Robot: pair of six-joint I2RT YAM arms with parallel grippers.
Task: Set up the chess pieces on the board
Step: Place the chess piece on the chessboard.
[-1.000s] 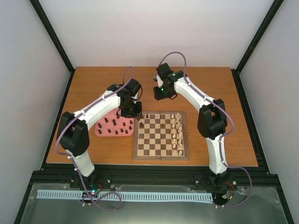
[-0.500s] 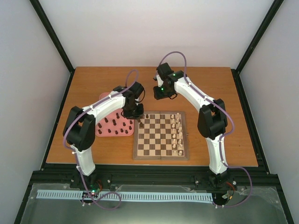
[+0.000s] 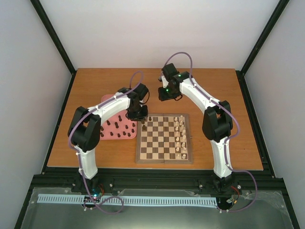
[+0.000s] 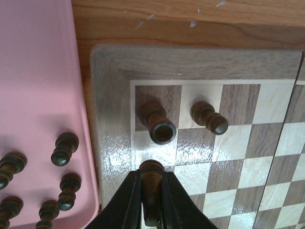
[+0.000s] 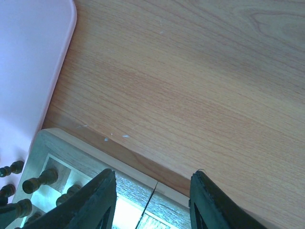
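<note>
Above: my left gripper (image 3: 142,125) hangs over the board's (image 3: 164,161) far-left corner, my right gripper (image 3: 167,97) beyond the board. Left wrist: jaws pinch a dark piece (image 4: 151,168); two pieces (image 4: 157,125) stand on corner squares beside the tray (image 4: 38,95). Right wrist: jaws spread, holding nothing.

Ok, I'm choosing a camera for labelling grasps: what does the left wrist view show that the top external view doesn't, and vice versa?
Left wrist only: the grip itself, the left gripper shut on a dark piece. Top external only: the right gripper and the cream-white pieces. Both: the board and the pink tray with its loose dark pieces.
</note>
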